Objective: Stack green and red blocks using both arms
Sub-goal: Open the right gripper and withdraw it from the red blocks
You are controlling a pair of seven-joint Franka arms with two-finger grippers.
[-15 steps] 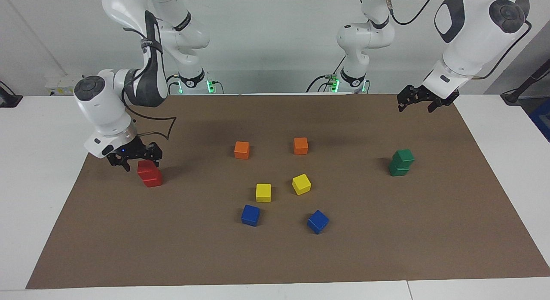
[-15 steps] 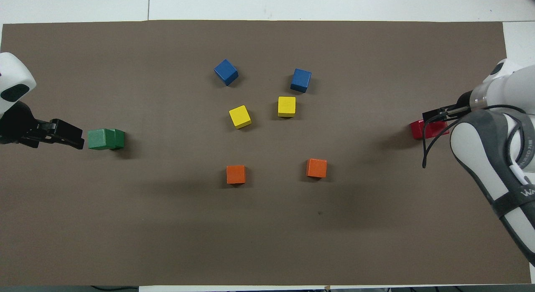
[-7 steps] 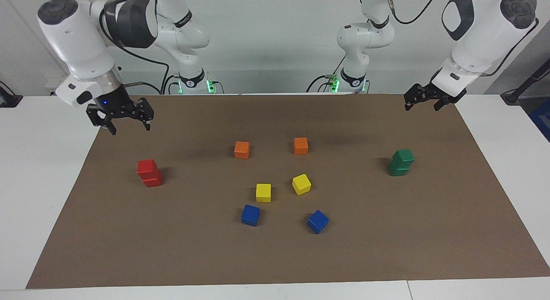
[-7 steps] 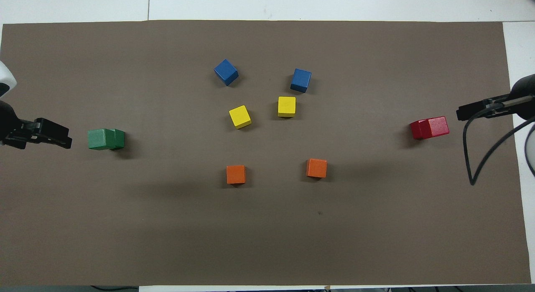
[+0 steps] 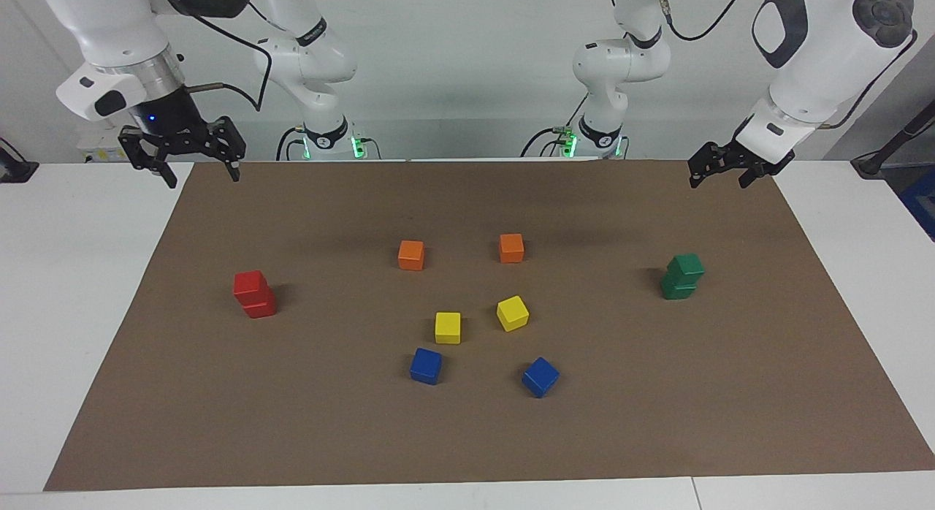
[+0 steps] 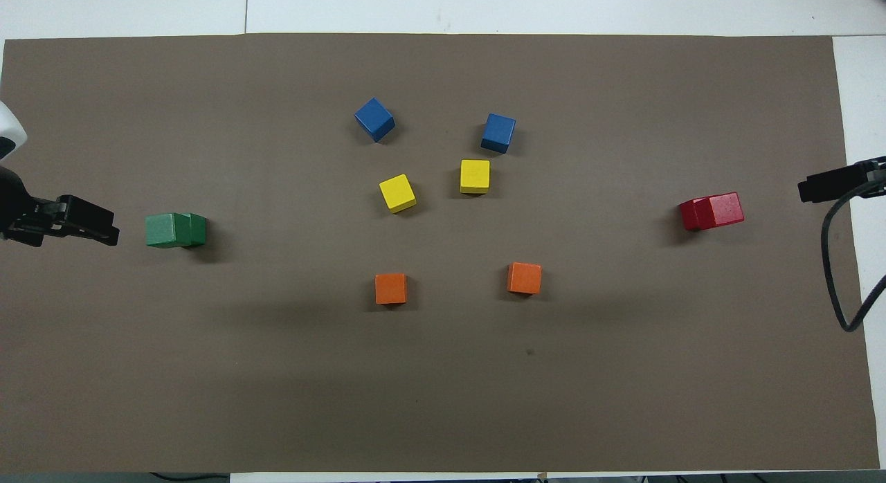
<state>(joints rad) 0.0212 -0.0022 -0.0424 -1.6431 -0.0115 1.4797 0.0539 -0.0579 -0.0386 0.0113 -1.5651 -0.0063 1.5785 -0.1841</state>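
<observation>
Two red blocks stand stacked (image 5: pixel 253 294) (image 6: pixel 713 212) on the brown mat toward the right arm's end. Two green blocks stand stacked (image 5: pixel 682 276) (image 6: pixel 175 230) toward the left arm's end, the upper one slightly askew. My right gripper (image 5: pixel 202 175) (image 6: pixel 830 185) hangs open and empty, raised over the middle of the mat's end, well clear of the red stack. My left gripper (image 5: pixel 718 181) (image 6: pixel 104 228) hangs open and empty above the middle of the mat's other end, apart from the green stack.
In the middle of the mat (image 5: pixel 657 422) lie two orange cubes (image 5: pixel 411 254) (image 5: pixel 511 248), two yellow cubes (image 5: pixel 448 327) (image 5: pixel 512 313) and two blue cubes (image 5: pixel 426 365) (image 5: pixel 540 376). White table surrounds the mat.
My right gripper has risen from beside the red stack and edged out toward the mat's end, leaving both red blocks stacked. My left gripper has edged slightly away from the green stack.
</observation>
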